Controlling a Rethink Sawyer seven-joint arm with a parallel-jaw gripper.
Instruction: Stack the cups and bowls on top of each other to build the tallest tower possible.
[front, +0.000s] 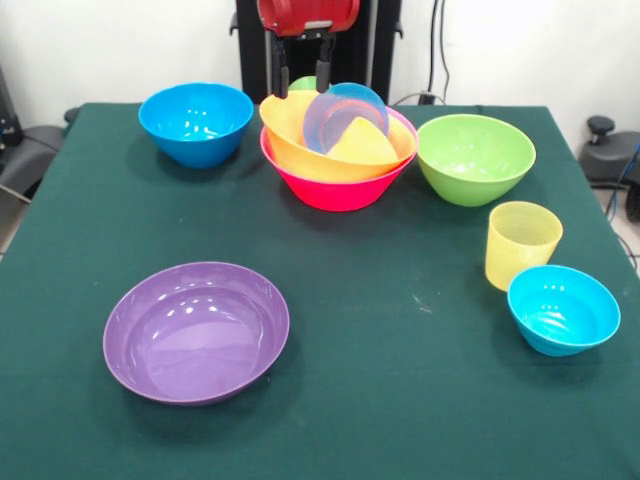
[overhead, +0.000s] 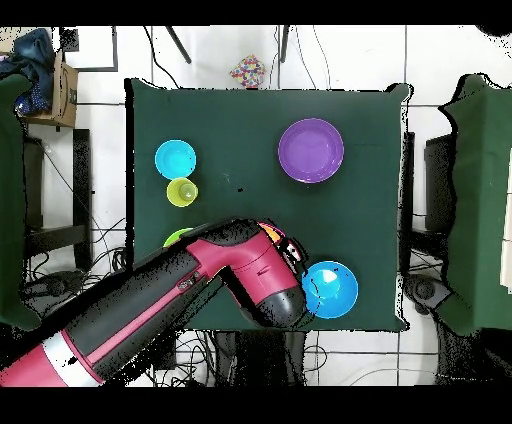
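Note:
The tower stands at the back middle: the pink bowl (front: 335, 190) lowest, the orange bowl (front: 300, 150) nested in it. A small blue bowl (front: 345, 105) leans on edge inside the orange bowl, with the yellow-orange cup (front: 362, 143) lying in front of it. My gripper (front: 302, 72) hangs over the orange bowl's far rim with its fingers apart. A green rounded thing (front: 303, 83), perhaps the green cup, shows low between them; I cannot tell whether they touch it. In the overhead view my arm (overhead: 230, 275) hides most of the tower.
On the green table (front: 400, 400): the purple bowl (front: 196, 330) (overhead: 311, 150) front left, a medium blue bowl (front: 196, 122) (overhead: 330, 288) back left, the green bowl (front: 475, 158) (overhead: 175, 237) right of the tower. At the right stand the ribbed pale yellow cup (front: 522, 243) (overhead: 181, 191) and a small blue bowl (front: 563, 310) (overhead: 175, 159).

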